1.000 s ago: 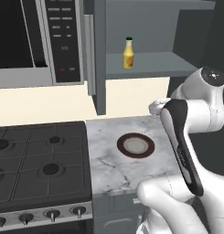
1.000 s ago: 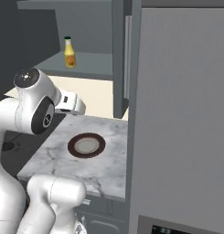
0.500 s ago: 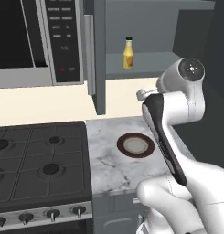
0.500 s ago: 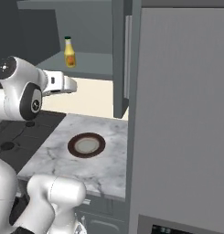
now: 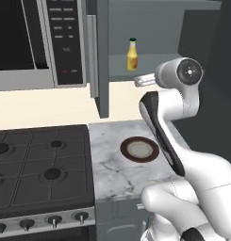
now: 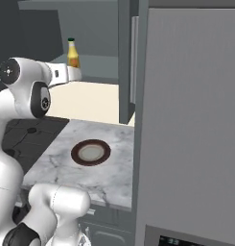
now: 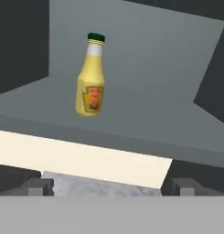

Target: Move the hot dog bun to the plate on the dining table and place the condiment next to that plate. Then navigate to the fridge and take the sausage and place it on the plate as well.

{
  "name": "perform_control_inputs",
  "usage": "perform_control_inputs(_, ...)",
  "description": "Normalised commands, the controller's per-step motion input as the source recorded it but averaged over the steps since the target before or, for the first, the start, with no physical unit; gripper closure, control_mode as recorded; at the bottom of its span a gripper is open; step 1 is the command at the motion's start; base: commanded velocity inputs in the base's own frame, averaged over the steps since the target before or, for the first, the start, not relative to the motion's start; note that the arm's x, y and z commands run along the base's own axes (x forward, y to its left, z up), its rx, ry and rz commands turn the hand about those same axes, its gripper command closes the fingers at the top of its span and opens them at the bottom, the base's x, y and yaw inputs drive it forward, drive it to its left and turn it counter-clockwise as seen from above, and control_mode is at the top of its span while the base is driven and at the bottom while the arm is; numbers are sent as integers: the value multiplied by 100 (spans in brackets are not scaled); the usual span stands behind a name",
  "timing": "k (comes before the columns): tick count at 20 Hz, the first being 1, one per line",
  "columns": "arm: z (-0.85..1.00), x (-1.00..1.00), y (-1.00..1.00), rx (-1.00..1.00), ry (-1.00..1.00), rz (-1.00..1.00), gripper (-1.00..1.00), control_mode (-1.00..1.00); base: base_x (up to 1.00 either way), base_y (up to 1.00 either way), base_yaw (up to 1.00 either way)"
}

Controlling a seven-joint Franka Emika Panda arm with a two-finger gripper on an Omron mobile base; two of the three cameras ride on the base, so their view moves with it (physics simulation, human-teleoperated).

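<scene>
Yellow condiment bottle [image 7: 90, 77] upright on grey cabinet shelf [image 7: 145, 123]; gripper [image 7: 106, 185] aimed at it, jaws wide, apparently empty, tips barely visible.

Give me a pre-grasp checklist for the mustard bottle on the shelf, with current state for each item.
1. Mustard bottle upright on the shelf: ok.
2. Gripper open and empty: ok.
3. Hand pointed at the bottle: ok, though it sits left of centre in the hand view.
4. Fingers around the bottle: not ok, it stands well ahead of them.
5. Path along the shelf to the bottle free: ok.
6. Plate on the counter undisturbed: ok.
</scene>
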Motion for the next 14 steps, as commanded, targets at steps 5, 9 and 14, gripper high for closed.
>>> perform_control_inputs(5,60,2,10,5,-11,13,-100,-100,0,0,0)
perform_control_inputs(9,17,-9,1,5,-11,17,-100,-100,0,0,0)
perform_control_inputs(14,1,0,11,0,-9,8,-100,-100,0,0,0)
